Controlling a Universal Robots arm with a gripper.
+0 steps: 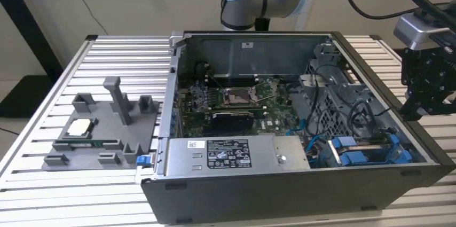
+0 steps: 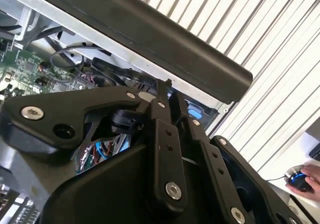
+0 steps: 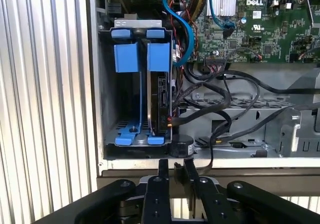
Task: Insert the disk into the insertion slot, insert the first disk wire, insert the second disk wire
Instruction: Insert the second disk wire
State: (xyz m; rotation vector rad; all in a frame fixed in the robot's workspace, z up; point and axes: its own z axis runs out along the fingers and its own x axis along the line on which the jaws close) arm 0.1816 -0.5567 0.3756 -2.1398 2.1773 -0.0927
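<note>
While the claw (image 3: pixel 176 168) hangs narrow, gripping a black cable's end, just outside the case wall (image 3: pixel 130 163), the disk (image 3: pixel 161 104) sits edge-on in its blue bay, where the loose black cables (image 3: pixel 240 75) crowding beside it could snag a finger.

An open computer case (image 1: pixel 285 195) lies on a slatted aluminium table (image 1: pixel 114 67). The black gripper (image 1: pixel 419 112) hangs over the case's wall at the exterior view's right, above blue carrier frames (image 1: pixel 345 152) in the corner bay. A silver power supply (image 1: pixel 228 155) sits just beside them. A grey fixture (image 1: pixel 100 131) lies at the case's other side.
</note>
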